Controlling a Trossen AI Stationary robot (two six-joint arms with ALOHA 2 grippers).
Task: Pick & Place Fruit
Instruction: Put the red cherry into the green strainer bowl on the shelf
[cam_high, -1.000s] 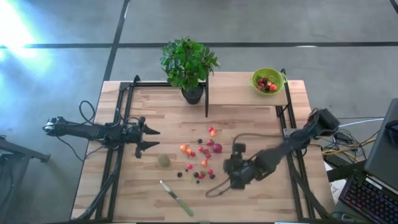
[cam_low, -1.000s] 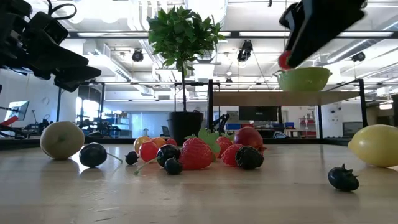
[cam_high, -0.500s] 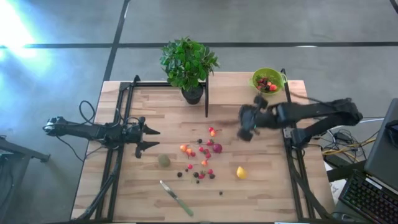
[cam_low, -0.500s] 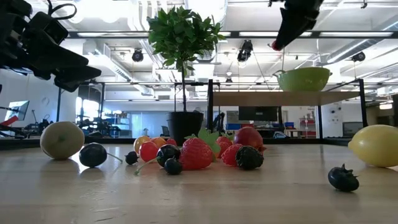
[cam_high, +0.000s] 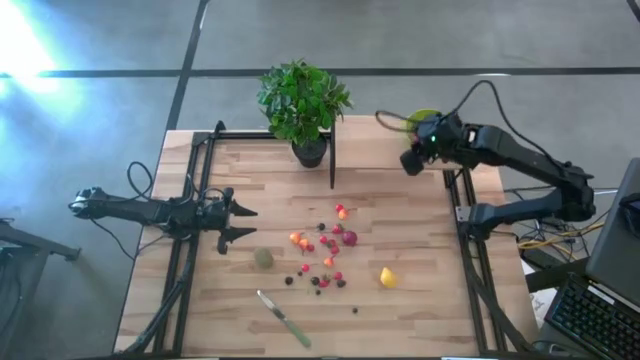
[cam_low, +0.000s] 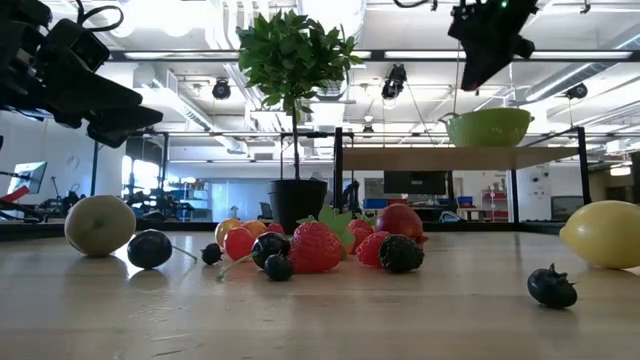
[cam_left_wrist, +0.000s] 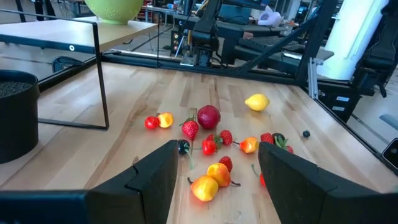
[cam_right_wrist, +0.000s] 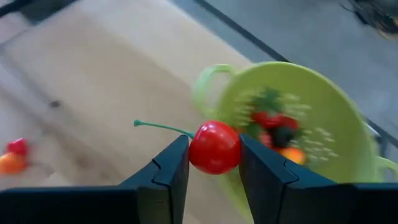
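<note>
Right gripper pinches a red cherry (green stem) beside the lime-green bowl holding berries.

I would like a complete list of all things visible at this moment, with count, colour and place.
small toy fruits: many, red, orange and dark, middle of table
yellow lemon: one, right of the cluster
dull-green round fruit: one, left of the cluster
lime-green round bowl: one, fruit inside, raised shelf at back right
red cherry: one, between right hand's fingers
green-handled knife: one, front of table
potted plant: one, green, back
left hand: open, hovering at left
right hand: beside bowl
</note>
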